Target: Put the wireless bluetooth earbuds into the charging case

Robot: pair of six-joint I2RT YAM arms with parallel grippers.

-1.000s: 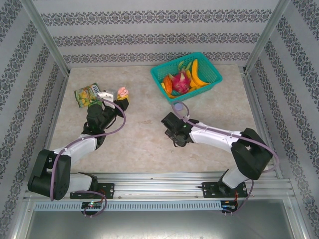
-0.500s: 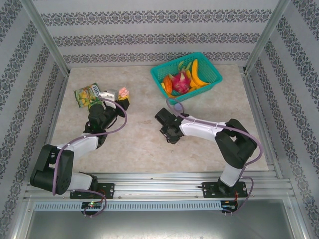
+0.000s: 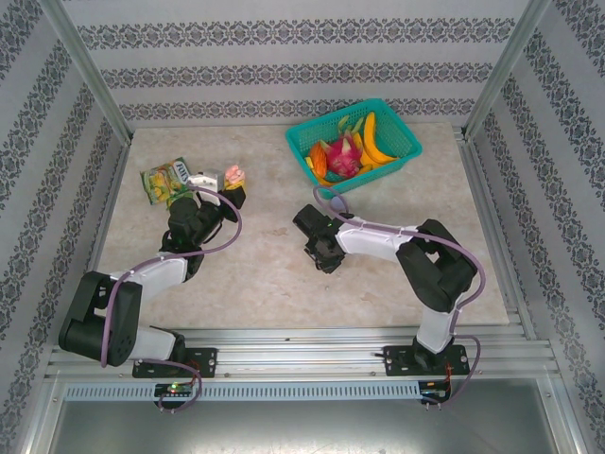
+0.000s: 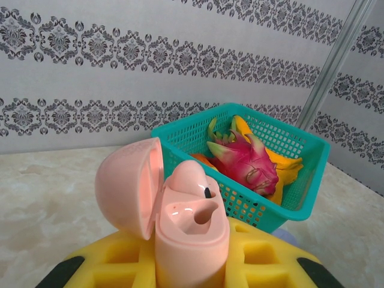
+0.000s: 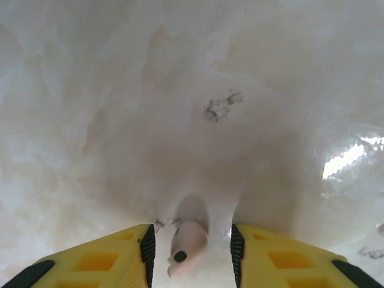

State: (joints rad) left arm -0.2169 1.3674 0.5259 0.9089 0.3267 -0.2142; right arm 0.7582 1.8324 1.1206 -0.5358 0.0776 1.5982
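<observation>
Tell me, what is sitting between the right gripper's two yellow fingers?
A pale pink earbud lies on the table between the fingers of the right gripper, apart from both. The right wrist view shows it.

I was running a lab robot test cell. Aluminium posts framed a table, and wallpaper-print panels closed it in ahead of the left gripper. Both arms were bolted to a slotted rail behind the jaws. A basket of prop fruit sat ahead and right.
</observation>
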